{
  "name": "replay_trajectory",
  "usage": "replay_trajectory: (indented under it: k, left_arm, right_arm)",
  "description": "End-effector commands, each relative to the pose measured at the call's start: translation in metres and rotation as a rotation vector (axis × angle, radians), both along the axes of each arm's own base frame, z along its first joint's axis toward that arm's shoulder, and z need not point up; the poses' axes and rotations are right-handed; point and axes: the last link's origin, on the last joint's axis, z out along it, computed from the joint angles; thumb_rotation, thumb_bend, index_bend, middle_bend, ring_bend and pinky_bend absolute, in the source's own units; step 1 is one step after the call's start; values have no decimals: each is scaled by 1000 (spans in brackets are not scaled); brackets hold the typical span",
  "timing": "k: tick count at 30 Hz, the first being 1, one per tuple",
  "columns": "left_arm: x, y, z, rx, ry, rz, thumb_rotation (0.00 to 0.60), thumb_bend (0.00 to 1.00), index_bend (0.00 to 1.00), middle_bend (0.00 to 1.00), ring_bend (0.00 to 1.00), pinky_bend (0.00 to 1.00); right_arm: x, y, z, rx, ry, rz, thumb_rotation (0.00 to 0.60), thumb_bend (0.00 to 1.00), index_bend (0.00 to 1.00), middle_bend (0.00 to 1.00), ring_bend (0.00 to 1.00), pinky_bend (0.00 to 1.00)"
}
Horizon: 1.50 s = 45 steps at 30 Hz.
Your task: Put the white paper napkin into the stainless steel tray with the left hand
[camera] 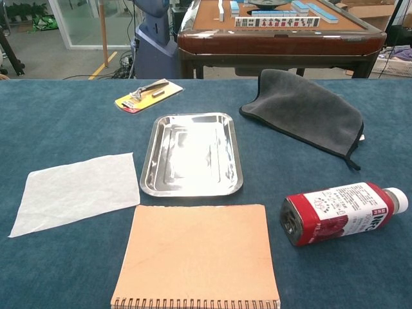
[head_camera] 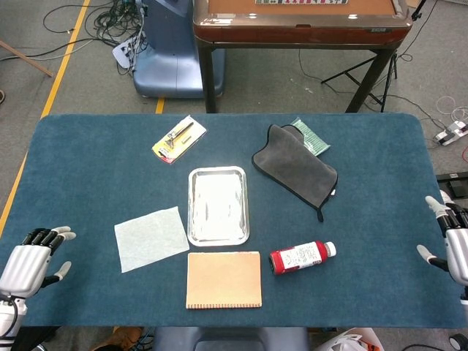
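- Head view shows the left hand (head_camera: 29,262) at the near left corner of the desk (head_camera: 88,161), holding nothing, with its fingers apart and stretched forward.
- The right hand (head_camera: 453,238) is at the right edge of the desk, partly cut by the picture border; its fingers are spread and it holds nothing.
- The white paper napkin (head_camera: 151,238) (camera: 77,191) lies flat on the desk, left of the middle, well apart from the left hand.
- The stainless steel tray (head_camera: 218,175) (camera: 149,158) stands just beside the napkin, on its right side; nothing lies in it.
- A tan spiral notebook (head_camera: 224,279) (camera: 198,256) lies near the front edge, just in front of the tray.
- A red bottle (head_camera: 300,257) (camera: 338,212) with a white cap lies on its side, to the right of the notebook.
- A dark grey cloth (head_camera: 295,166) (camera: 306,106) lies toward the far right side, covering part of a green packet (head_camera: 313,137).
- A yellow card with a razor (head_camera: 178,138) (camera: 148,94) lies near the far edge, behind the tray.
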Motion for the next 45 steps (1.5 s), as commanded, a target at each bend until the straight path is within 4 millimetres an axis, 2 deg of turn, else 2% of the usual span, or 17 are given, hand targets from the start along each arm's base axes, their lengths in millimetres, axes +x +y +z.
replay_trajectory:
  k: [1,15,22,29,37,45]
  left_arm:
    - [-2,7,-7,-50,-5,-17,600,269,317,262,240,162]
    - [2,24,-47,-194,-15,-167,600,262,291,263,237,161]
    - [6,34,-73,-237,20,-249,600,172,239,258,203,143]
    - [8,34,-92,-276,38,-300,600,152,147,112,53,43]
    - [6,40,-107,-304,58,-306,600,152,188,106,47,41]
    - [-1,40,-110,-309,74,-279,600,152,189,106,47,41]
  right_arm:
    - [1,-1,1,2,0,-2,600,134,135,258,160,212]
    - [3,-1,0,12,-1,-8,600,134,135,258,160,212]
    - [3,1,0,15,-4,-14,600,134,136,258,160,212]
    - [2,3,0,16,-6,-22,600,134,135,258,160,212]
    - [0,5,-2,22,-14,-35,600,134,135,258,160,212]
    - [-1,7,-1,22,-17,-37,600,134,135,258,160,212]
